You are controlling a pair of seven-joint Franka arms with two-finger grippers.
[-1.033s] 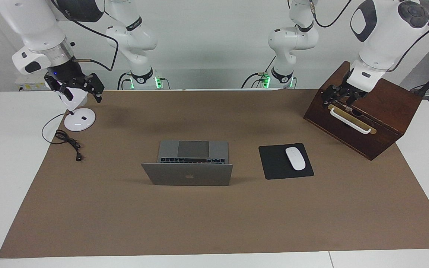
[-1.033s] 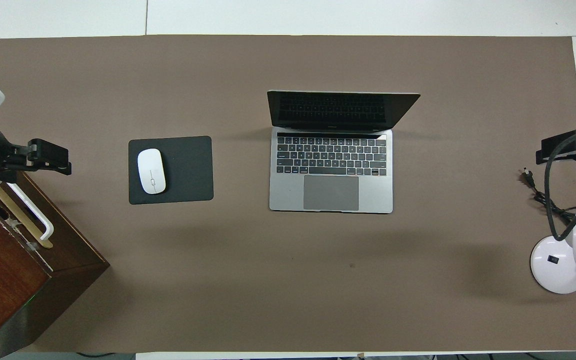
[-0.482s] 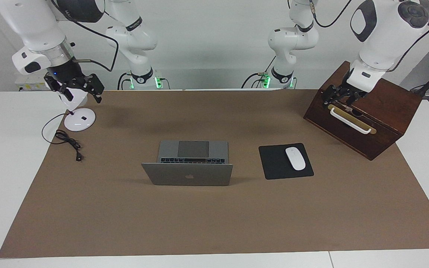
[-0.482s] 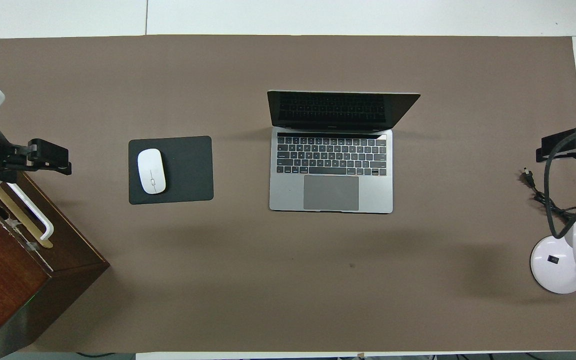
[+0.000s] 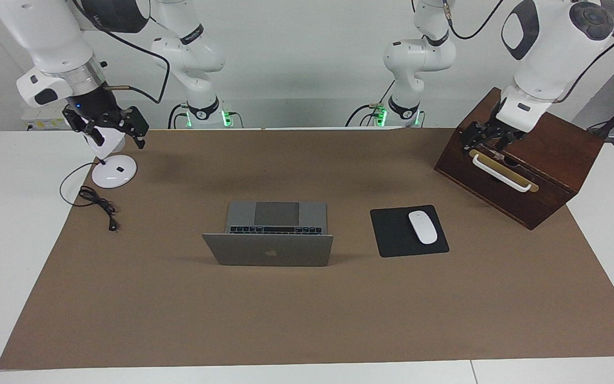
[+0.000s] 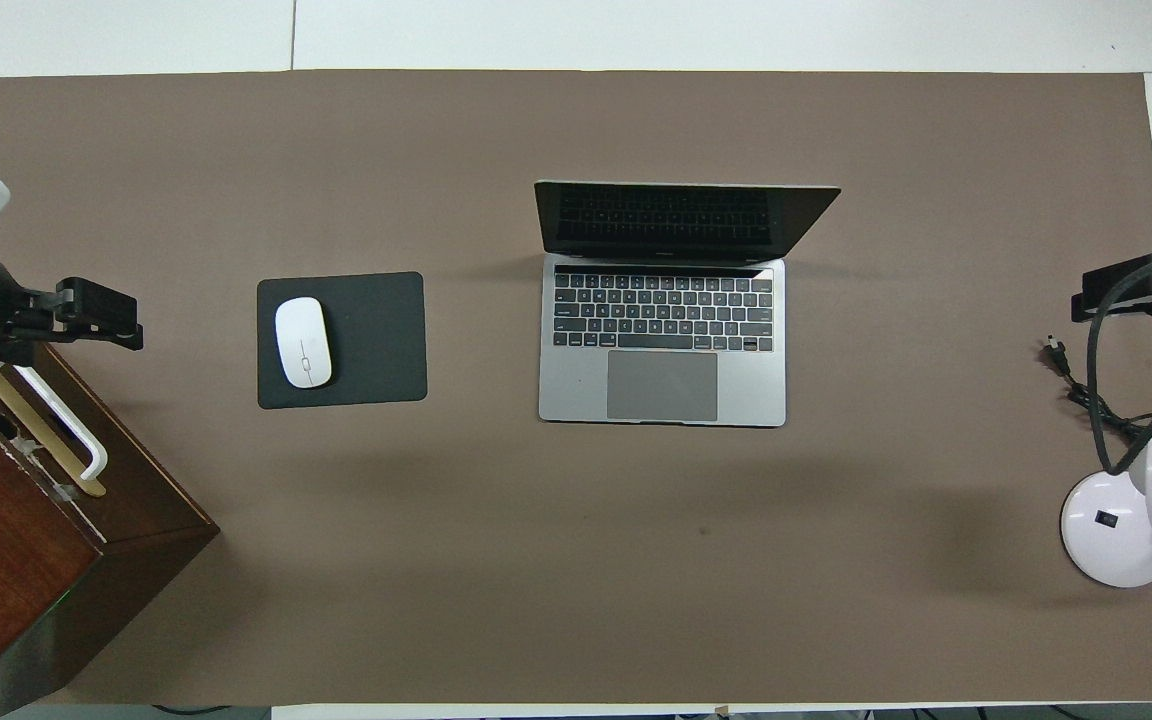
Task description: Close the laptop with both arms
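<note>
- Silver laptop [image 5: 268, 249] is open, untouched; its lid should be pushed down slowly from both ends
- right gripper [image 5: 108, 127] over lamp [image 5: 113, 172], spread; left gripper [image 5: 485, 140] over box [image 5: 547, 176], also spread

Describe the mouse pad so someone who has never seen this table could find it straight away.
Start at the brown mat covering the table, then find the open laptop at its middle. Beside it, toward the left arm's end, lies the mouse pad: a flat black square, the only one, with a white mouse on it.
</note>
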